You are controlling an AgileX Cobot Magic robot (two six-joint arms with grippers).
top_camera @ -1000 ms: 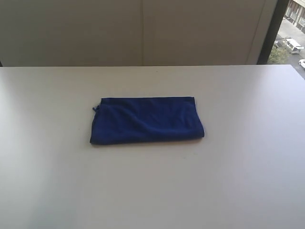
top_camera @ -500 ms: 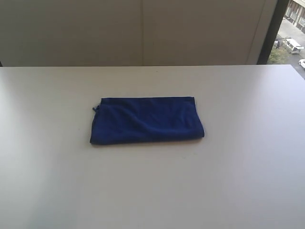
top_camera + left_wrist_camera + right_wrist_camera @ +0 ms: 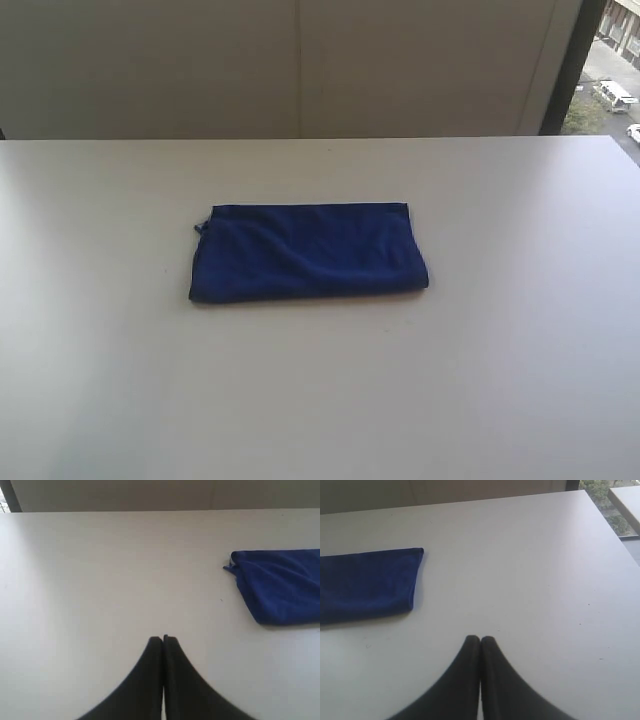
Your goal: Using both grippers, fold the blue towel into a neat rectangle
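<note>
The blue towel [image 3: 308, 252] lies folded as a wide, slightly rumpled rectangle in the middle of the white table [image 3: 320, 400]. No arm shows in the exterior view. The left wrist view has my left gripper [image 3: 163, 639] shut and empty over bare table, with the blue towel [image 3: 280, 585] well off to one side. My right gripper [image 3: 480, 639] is likewise shut on nothing, and the blue towel [image 3: 367, 584] lies apart from it on the other side.
A pale wall panel [image 3: 300, 65] stands behind the table's far edge. At the far right a dark window frame [image 3: 570, 65] shows a street outside. The table's right edge [image 3: 615, 535] runs near the right gripper's side.
</note>
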